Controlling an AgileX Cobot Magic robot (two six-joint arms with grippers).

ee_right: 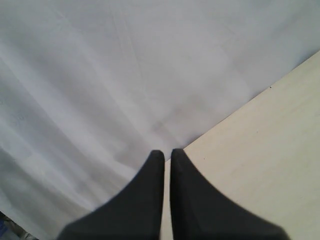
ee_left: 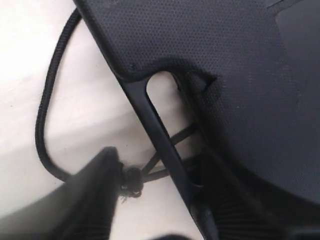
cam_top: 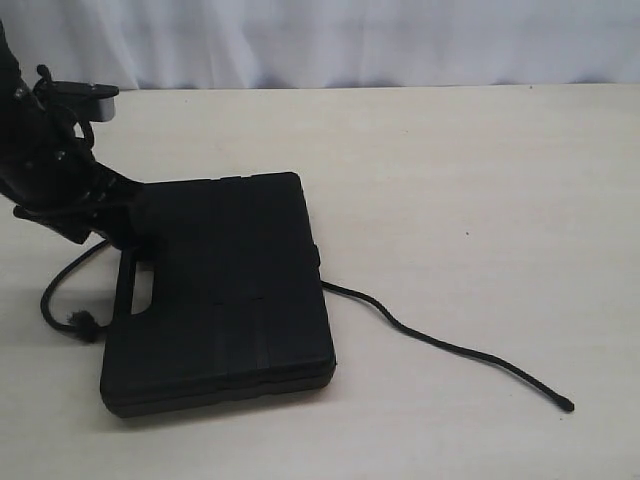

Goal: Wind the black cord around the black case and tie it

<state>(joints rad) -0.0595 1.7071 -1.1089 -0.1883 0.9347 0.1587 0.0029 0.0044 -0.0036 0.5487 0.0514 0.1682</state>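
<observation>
Ext: black case [cam_top: 225, 290] flat on table [cam_top: 480, 180], L of centre; black cord [cam_top: 450, 347] passing under it, frayed end looped out L, sealed tip trailing well off R. At case's handle corner, left gripper [cam_top: 105, 212] down low. Likely snag: cord pulled out from under case, or case shoved, by a tug on L end.

L wrist: about half open, straddling handle bar; frayed knot [ee_left: 131, 182] just beside one finger [ee_left: 95, 200]; grips nothing as far as visible. Could nip bar instead of cord.

R wrist: right gripper [ee_right: 167, 151] nearly closed, empty, facing white backdrop [ee_right: 125, 75]; no cord in sight, so prob. a long reach to tip.
</observation>
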